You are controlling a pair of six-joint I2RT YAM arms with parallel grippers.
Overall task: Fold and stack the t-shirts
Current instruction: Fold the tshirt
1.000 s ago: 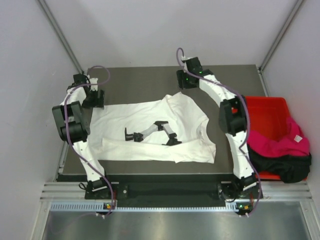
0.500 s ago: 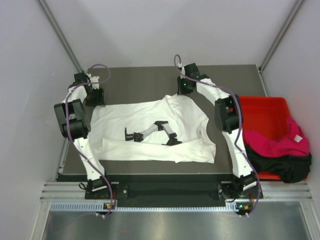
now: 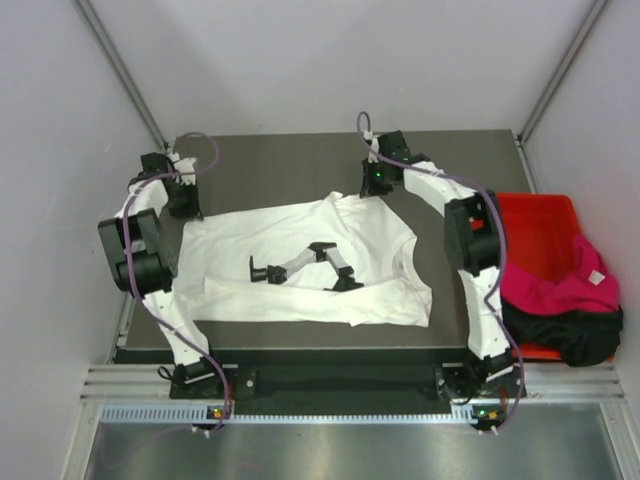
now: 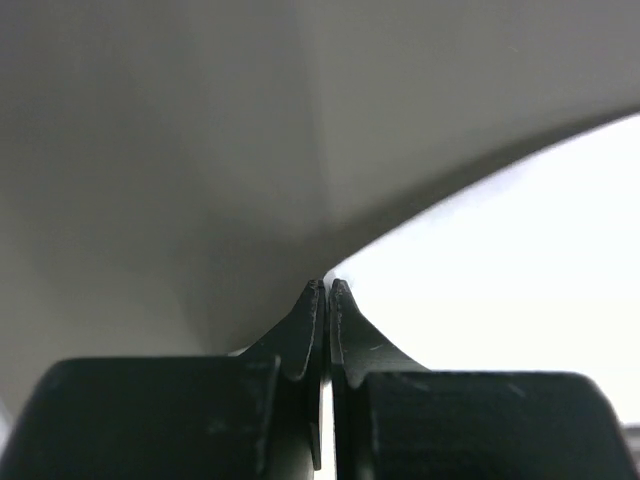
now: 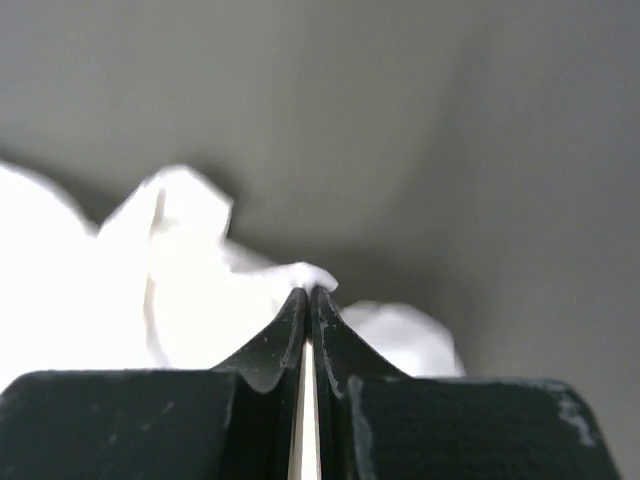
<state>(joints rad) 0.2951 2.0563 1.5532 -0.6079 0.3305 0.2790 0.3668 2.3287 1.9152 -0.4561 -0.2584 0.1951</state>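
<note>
The white t-shirt (image 3: 240, 240) lay spread out flat on the dark table (image 3: 290, 155), with its black print (image 3: 300, 265) facing up. The left gripper (image 3: 188, 210) was down at the far left corner of the shirt. Its jaws were pressed together, with a thin bit of white cloth pinched between them. The right gripper (image 3: 376, 193) was down at the far edge of the shirt. Its jaws were pressed together too, with a small bump of white cloth caught at the tips. The pink t-shirt (image 3: 555, 290) and the black t-shirt (image 3: 565, 335) hung in a heap over the red bin (image 3: 530, 225), right of the table
</note>
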